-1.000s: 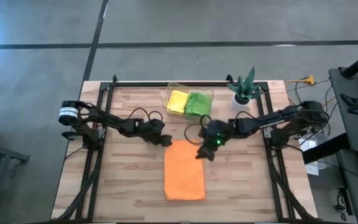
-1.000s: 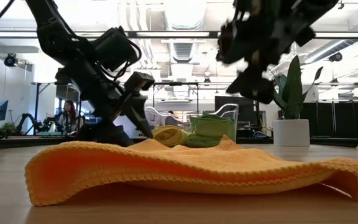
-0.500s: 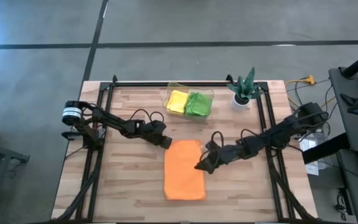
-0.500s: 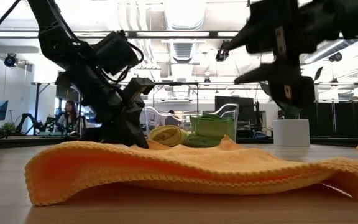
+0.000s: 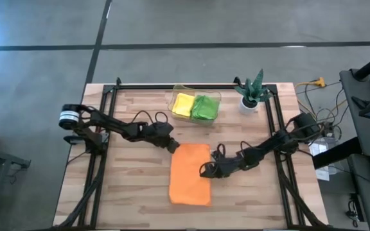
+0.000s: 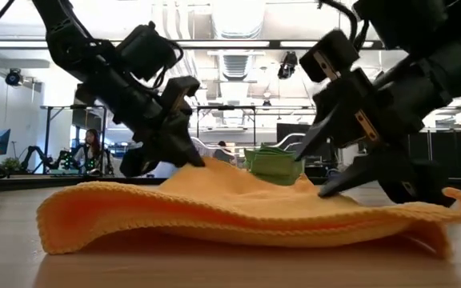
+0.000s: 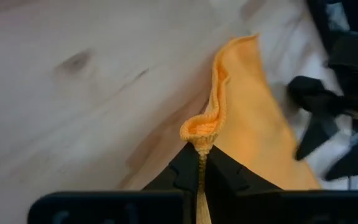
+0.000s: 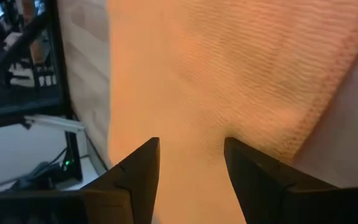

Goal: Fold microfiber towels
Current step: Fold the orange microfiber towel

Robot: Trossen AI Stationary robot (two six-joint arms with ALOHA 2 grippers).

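An orange microfiber towel (image 5: pixel 189 174) lies as a long rectangle on the wooden table, its near fold (image 6: pixel 238 220) bulging up. My left gripper (image 5: pixel 173 146) is shut on the towel's far left corner. My right gripper (image 5: pixel 205 171) is open and low over the towel's right edge, about halfway along it. In the right wrist view its two fingers (image 8: pixel 138 171) stand apart over orange cloth. A yellow towel (image 5: pixel 184 104) and a green towel (image 5: pixel 204 107) lie in a clear bin at the back. My left gripper pinches the towel's far left corner (image 7: pixel 202 132) between its two fingers; a small bunched fold sticks out past the fingertips. The fingers slant down from the table's left. The corner (image 6: pixel 192 166) is raised a little; the rest lies on the table. My right gripper has a fingertip (image 6: pixel 325 192) down at the cloth; I cannot tell whether it touches.
The clear bin (image 5: pixel 196 96) stands at the table's far middle. A spiky green plant in a white pot (image 5: pixel 250 95) is to its right. Black frame rails (image 5: pixel 108 128) run along the table's left and right sides. Bare wood shows left of the towel.
My left gripper has shut on the towel's far left corner and risen slightly, lifting that corner off the table. My right gripper has swung from near the towel's far edge toward the near edge and down, rolling as it went, and now stands at the towel's right edge.
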